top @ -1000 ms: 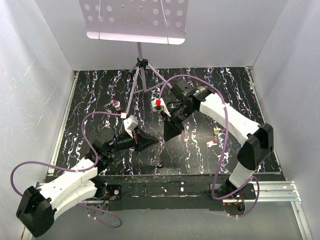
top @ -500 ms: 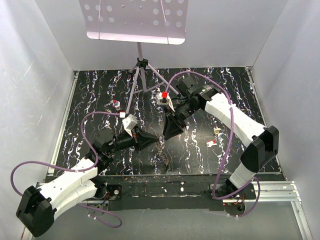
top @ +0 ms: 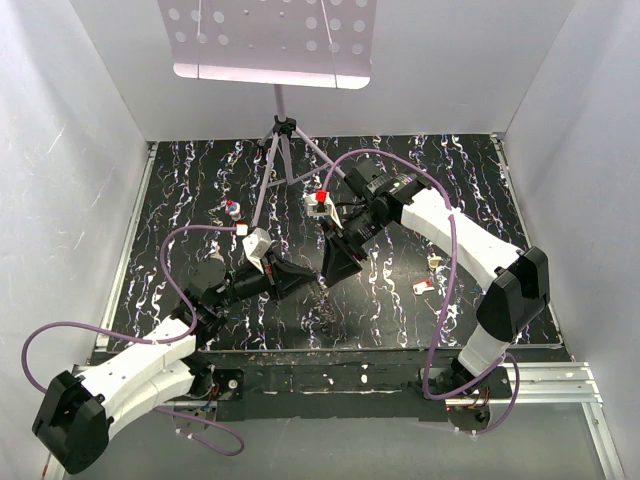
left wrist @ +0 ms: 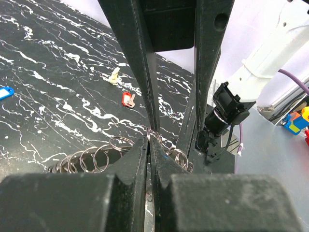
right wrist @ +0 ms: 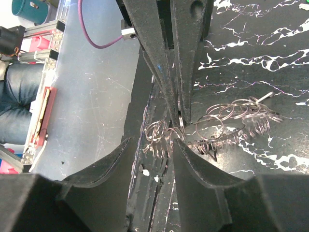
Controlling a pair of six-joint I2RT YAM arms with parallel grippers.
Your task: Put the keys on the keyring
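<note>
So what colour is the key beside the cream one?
The key is red; the left wrist view shows it best.

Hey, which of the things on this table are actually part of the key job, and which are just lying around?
Part of the job:
keyring, pinched in the left gripper
red key
cream key
blue key

Just lying about:
music stand at the back of the table

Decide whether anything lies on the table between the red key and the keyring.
Nothing visible does: bare table separates the red key from the keyring. The left gripper pinches the keyring, and the right gripper straddles it, open.
</note>
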